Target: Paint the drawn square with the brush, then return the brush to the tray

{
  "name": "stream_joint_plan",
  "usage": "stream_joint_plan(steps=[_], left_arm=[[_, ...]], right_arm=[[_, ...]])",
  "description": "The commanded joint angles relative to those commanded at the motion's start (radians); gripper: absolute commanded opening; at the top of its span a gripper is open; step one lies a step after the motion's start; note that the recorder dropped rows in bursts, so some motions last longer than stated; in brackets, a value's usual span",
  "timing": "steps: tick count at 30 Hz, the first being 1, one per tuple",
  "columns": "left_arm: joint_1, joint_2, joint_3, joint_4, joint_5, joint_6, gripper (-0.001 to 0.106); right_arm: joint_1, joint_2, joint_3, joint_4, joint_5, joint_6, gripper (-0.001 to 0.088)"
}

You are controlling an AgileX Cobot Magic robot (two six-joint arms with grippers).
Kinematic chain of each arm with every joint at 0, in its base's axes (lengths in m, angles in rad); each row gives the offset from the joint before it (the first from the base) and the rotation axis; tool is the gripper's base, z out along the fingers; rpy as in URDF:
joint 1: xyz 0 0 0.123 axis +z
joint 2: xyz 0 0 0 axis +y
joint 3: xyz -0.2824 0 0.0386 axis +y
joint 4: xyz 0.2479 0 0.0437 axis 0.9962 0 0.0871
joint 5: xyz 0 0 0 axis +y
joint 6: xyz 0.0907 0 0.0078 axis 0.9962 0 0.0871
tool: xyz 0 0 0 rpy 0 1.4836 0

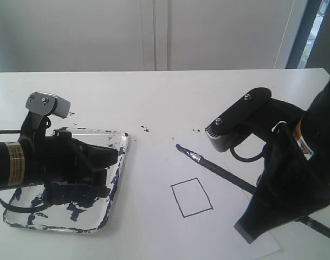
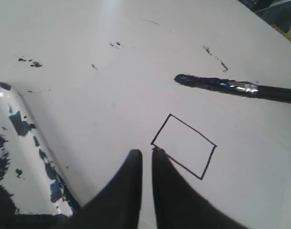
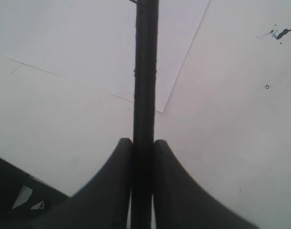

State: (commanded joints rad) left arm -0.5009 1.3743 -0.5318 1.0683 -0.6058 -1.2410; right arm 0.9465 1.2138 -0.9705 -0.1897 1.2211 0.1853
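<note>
Black jaws of the right gripper [image 3: 143,141] clench the brush [image 1: 221,169] by its thin handle. The paint-dark tip lies just beyond the drawn square [image 1: 192,197], apart from it. The square is unpainted on the paper [image 1: 154,222]. The left gripper [image 2: 146,152] hangs over the paint-splattered tray [image 1: 124,157] beside the paper on the white worktop [image 1: 154,92], jaws pressed almost together, holding nothing

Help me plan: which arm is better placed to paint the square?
Right: the right gripper is shut on the brush, tip near the unpainted drawn square; the left gripper holds nothing.
</note>
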Motion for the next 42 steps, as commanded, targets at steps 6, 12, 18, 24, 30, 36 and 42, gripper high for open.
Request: stream_joint_plan(steps=[6, 12, 18, 24, 30, 36, 42], left_arm=[[0.000, 0.000, 0.000, 0.034, -0.071, 0.005, 0.097], [0.000, 0.000, 0.000, 0.100, -0.273, 0.007, 0.098], [0.000, 0.000, 0.000, 0.109, -0.329, 0.018, 0.098], [-0.005, 0.000, -0.018, 0.157, -0.217, 0.078, 0.098], [-0.155, 0.036, -0.108, 0.357, 0.117, 0.021, 0.098], [-0.294, 0.145, -0.201, 0.369, 0.376, 0.015, 0.098], [-0.310, 0.255, -0.263, 0.399, 0.417, 0.010, 0.098]], right_arm=[[0.000, 0.000, 0.000, -0.020, 0.000, 0.000, 0.0000], [0.000, 0.000, 0.000, -0.020, 0.000, 0.000, 0.0000], [0.000, 0.000, 0.000, -0.020, 0.000, 0.000, 0.0000], [0.000, 0.000, 0.006, -0.027, 0.000, 0.000, 0.0000], [0.000, 0.006, 0.006, -0.037, 0.000, -0.002, 0.0000], [0.000, 0.033, 0.006, -0.037, 0.000, -0.002, 0.0000], [0.000, 0.032, 0.006, -0.043, 0.000, -0.006, 0.0000]])
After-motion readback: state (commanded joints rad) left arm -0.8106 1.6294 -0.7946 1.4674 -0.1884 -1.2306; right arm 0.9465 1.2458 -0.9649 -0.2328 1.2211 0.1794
